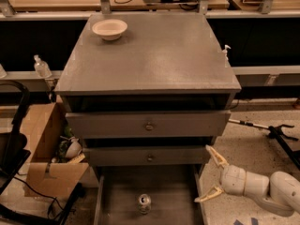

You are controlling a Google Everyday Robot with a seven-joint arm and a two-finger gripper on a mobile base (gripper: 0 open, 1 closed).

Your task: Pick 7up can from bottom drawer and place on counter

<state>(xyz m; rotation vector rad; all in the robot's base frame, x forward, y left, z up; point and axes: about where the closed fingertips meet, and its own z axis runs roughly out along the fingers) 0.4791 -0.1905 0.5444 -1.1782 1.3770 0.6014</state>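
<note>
The 7up can point(144, 203) stands upright on the floor of the pulled-out bottom drawer point(168, 196), its silver lid facing up. My gripper point(209, 175) is at the lower right, beside the drawer's right wall, above and to the right of the can. Its two pale fingers point(215, 156) are spread wide apart and hold nothing. The counter point(154, 55) is the grey top of the cabinet, above the two closed drawer fronts.
A cream bowl point(109, 29) sits at the counter's back left. A clear pump bottle point(41, 66) stands on the ledge at left. A cardboard box point(44, 149) and black cart frame point(11, 139) stand left of the cabinet. A black stand point(274, 132) lies on the floor at right.
</note>
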